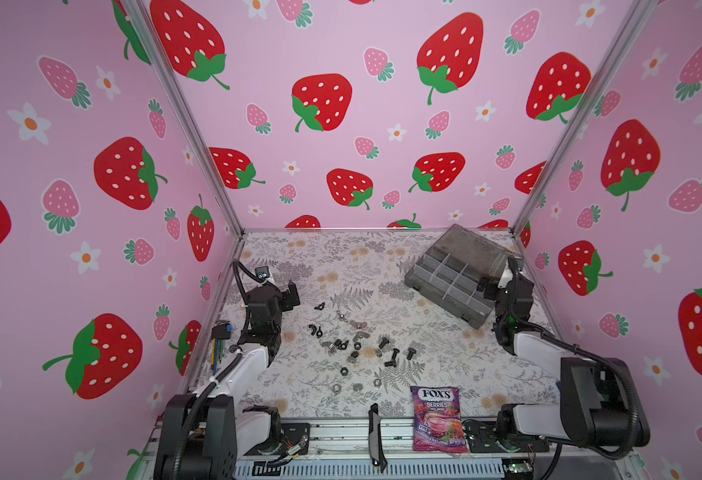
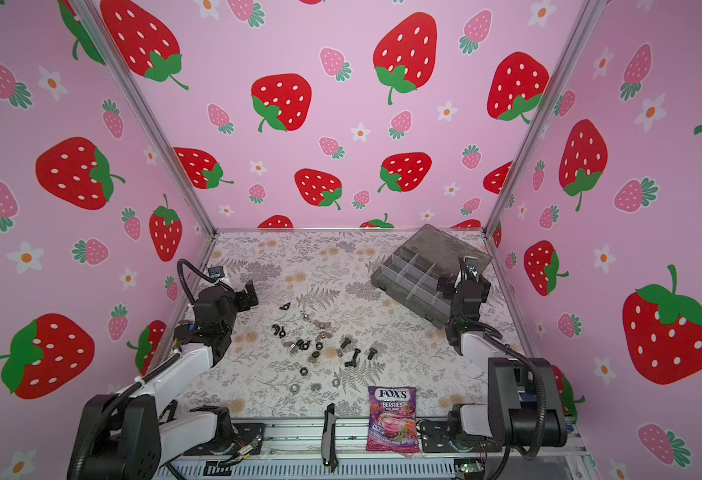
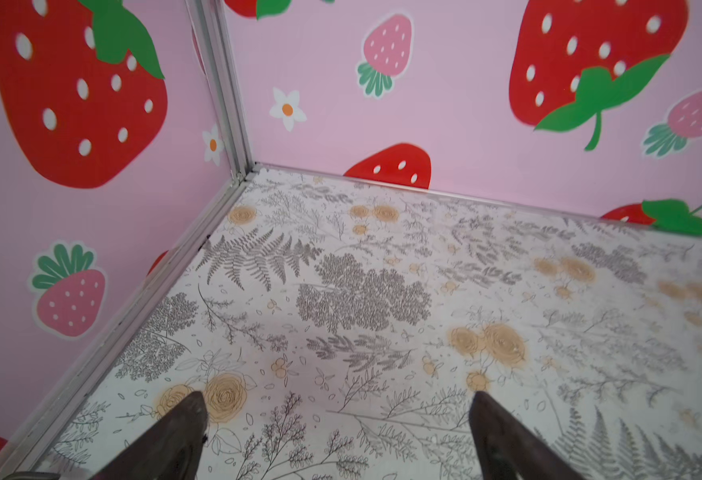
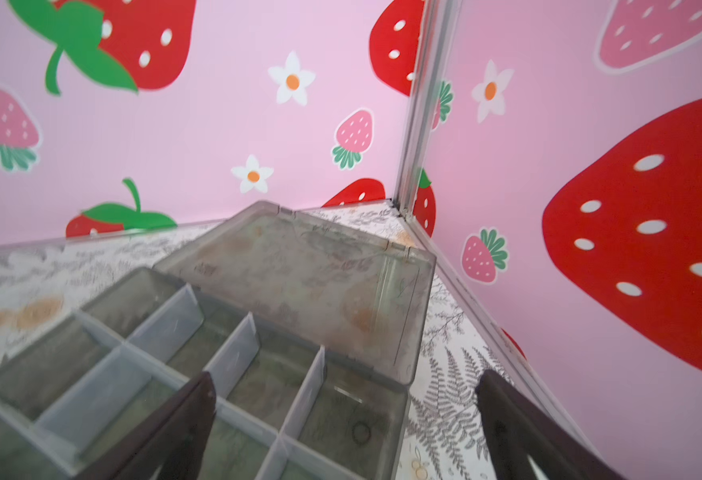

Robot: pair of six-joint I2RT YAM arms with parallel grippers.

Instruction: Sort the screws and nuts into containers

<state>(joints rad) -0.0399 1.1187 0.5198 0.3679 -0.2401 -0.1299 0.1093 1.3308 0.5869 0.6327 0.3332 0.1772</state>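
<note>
Floral tabletop (image 1: 341, 266) inside strawberry-print walls. Grey see-through organiser box (image 1: 449, 282) sits far right, turned at an angle, lid (image 4: 320, 270) flipped open toward the back corner. Its containers (image 4: 258, 374) look bare apart from one small dark ring shape (image 4: 361, 432); can't tell what it is.

The right gripper (image 4: 347, 376) hangs over the box's near end, fingers spread wide, holding nothing. In both top views the right arm covers that end of the box. The left gripper (image 3: 337, 399) is at the left side over bare tabletop, also spread wide and empty, aimed at the far left corner.

Purple candy bag (image 1: 438, 419) lies at the front edge, with a black knife-like tool (image 1: 376, 432) just left of it. A hex key set (image 1: 218, 340) sits by the left frame, partly hidden by the left arm.

The nuts (image 1: 343, 345) are scattered loose mid-tabletop, black and silver, some winged. The screws (image 1: 395, 353), black, lie just right of them. All are too small to count surely and well apart from the box.
</note>
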